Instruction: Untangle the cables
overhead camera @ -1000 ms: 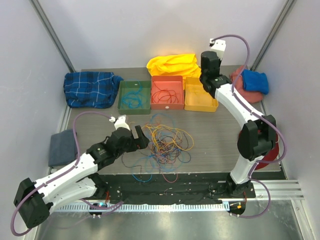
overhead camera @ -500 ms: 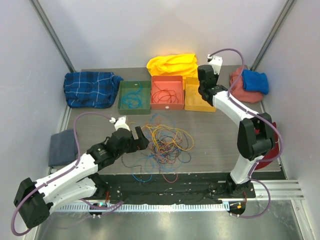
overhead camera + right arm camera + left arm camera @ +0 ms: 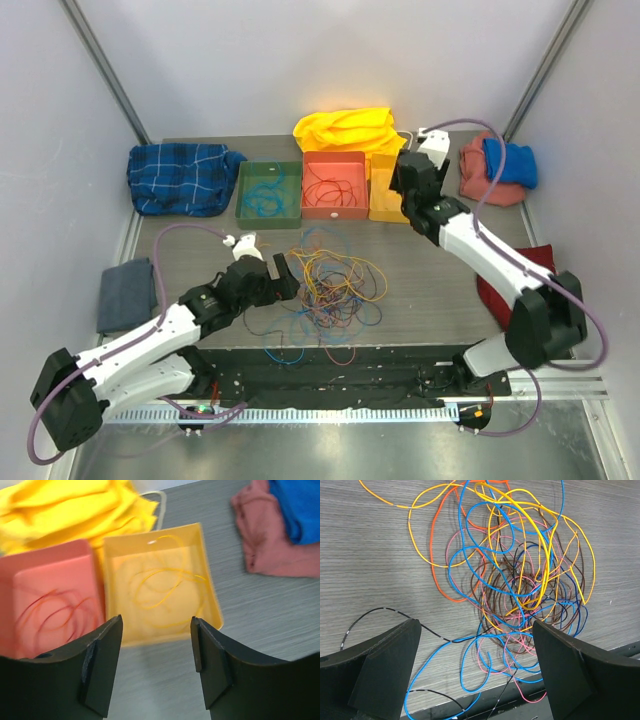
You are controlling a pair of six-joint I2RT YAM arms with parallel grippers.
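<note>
Near the lower left of the top view, the left arm rises from its base and reaches up and to the right, low over the tabletop, with its forearm slanting toward the middle. The left gripper ends at the left edge of the cables, a loose tangle of orange, yellow, blue, brown and pink strands lying at the centre of the tabletop. Its jaws stand wide apart with nothing held; in the left wrist view the two black fingers frame the lower part of the tangle, which lies on the wood grain beyond them. The right arm bends at an elbow in the lower right of the top view, and its white forearm stretches up and to the left. That brings the right gripper over the yellow tray, last in a row with a red tray and a green tray. The right jaws are also parted and empty. In the right wrist view they point down at the yellow tray, where a yellow loop lies, and red strands lie in the red tray beside it.
</note>
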